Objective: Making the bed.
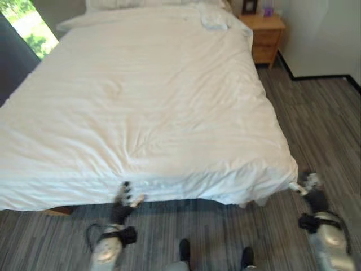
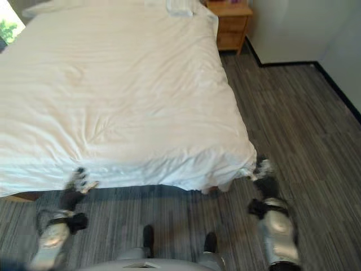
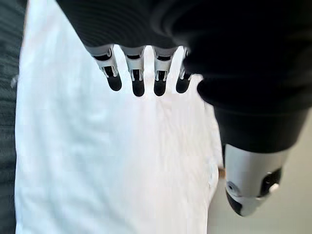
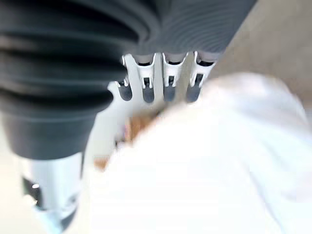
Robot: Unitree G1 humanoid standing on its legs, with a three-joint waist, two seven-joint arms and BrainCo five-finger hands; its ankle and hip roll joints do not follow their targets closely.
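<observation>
A white duvet (image 1: 152,101) lies spread over the whole bed, fairly smooth with light creases, and its foot edge hangs down toward me. My left hand (image 1: 124,202) is at that hanging foot edge, left of the middle. In its wrist view the fingers (image 3: 138,80) are straight with the thumb apart, and the white cover lies past them. My right hand (image 1: 308,185) is just off the bed's foot-right corner (image 1: 282,172). Its fingers (image 4: 168,83) are straight above the white cloth (image 4: 209,165) and hold nothing.
A rumpled white pillow (image 1: 213,20) lies at the head end on the right. A wooden nightstand (image 1: 266,34) stands by the head, next to a white wall with a dark baseboard (image 1: 316,76). Striped grey floor (image 1: 321,124) runs along the bed's right side. A window (image 1: 28,28) is at the far left.
</observation>
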